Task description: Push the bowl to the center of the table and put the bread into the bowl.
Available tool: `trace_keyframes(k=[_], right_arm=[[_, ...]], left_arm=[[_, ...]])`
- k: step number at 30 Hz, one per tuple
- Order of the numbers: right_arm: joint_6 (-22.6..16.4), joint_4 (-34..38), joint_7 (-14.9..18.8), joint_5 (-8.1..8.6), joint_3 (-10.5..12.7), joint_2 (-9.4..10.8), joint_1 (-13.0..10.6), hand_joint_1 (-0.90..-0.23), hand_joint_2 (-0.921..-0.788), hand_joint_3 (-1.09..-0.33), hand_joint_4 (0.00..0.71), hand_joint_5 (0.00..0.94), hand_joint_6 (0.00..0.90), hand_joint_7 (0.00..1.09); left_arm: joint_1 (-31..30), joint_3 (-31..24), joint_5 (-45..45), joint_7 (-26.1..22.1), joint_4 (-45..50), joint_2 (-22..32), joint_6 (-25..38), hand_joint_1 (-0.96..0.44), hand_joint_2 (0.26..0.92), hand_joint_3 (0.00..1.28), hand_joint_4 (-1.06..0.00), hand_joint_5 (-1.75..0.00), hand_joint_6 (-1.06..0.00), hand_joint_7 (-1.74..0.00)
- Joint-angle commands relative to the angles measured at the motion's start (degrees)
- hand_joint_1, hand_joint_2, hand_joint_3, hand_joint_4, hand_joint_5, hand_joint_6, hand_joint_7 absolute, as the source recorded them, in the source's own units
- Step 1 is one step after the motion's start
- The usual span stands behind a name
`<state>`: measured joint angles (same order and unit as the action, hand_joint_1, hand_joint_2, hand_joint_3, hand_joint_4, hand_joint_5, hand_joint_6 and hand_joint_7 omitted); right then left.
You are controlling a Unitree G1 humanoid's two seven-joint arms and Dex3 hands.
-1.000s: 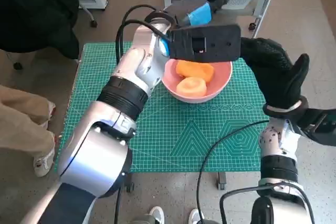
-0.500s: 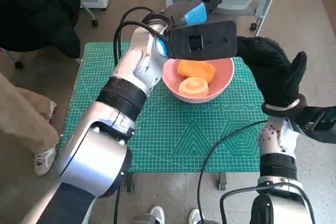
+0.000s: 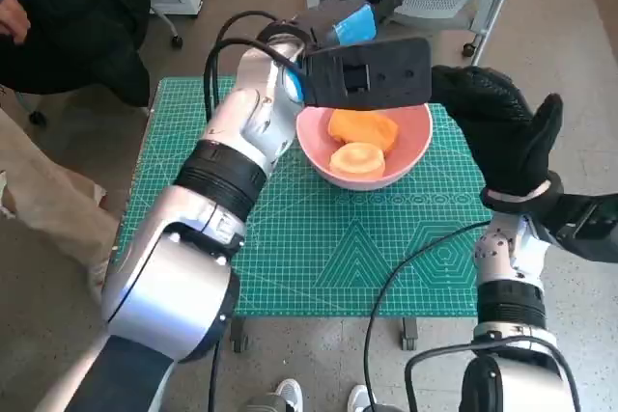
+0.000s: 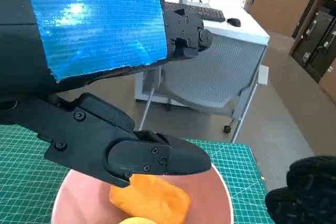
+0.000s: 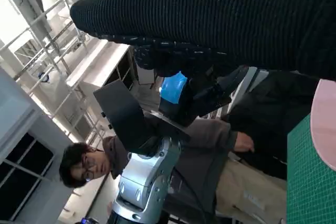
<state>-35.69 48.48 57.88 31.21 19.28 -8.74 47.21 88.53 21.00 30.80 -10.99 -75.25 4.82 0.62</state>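
Bread (image 3: pixel 359 142), two orange pieces, lies in the pink bowl (image 3: pixel 413 147) toward the far middle of the green tabletop (image 3: pixel 319 258). Right hand (image 3: pixel 502 142) flanks the bowl, fingers spread, empty. Beyond the bowl, left hand (image 3: pixel 352 21) hovers, holding nothing. Task looks finished; next comes withdrawing.

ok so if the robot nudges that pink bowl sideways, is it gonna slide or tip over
Probably slide: the pink bowl looks wide and shallow, sitting flat on the green mat. The bread lies low inside, which should steady it. A push high on the rim might rock it.
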Motion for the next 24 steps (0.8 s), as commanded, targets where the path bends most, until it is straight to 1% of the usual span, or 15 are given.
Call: trace_keyframes(k=[1,17,23,24], right_arm=[[0.13,1.04,0.51,-0.41,-0.03,-0.21,0.10,-0.667,-0.921,-0.619,0.159,0.002,0.190,0.02],[-0.01,2.19,0.64,-0.36,0.12,-0.11,0.60,-0.668,-0.921,-0.612,0.160,0.001,0.199,0.03],[-0.19,2.27,0.55,-0.41,0.08,0.13,0.69,-0.666,-0.921,-0.612,0.162,0.002,0.200,0.03],[-0.21,2.32,0.55,-0.40,0.09,0.16,0.71,-0.664,-0.921,-0.612,0.161,0.002,0.200,0.03]], left_arm=[[-0.19,0.35,0.11,-0.53,0.08,0.87,-0.40,-0.92,0.921,0.36,0.00,0.00,-0.07,0.00],[-0.49,-0.83,-1.26,-0.71,0.31,2.09,-0.26,-0.92,0.921,0.36,0.00,0.00,-0.07,0.00],[-0.96,-1.76,-2.08,-0.54,0.97,3.22,-0.88,-0.90,0.921,0.34,0.00,0.00,-0.07,0.00],[-1.07,-2.02,-2.32,-0.53,1.11,3.46,-1.04,-0.87,0.921,0.37,0.00,0.00,-0.07,0.00]])
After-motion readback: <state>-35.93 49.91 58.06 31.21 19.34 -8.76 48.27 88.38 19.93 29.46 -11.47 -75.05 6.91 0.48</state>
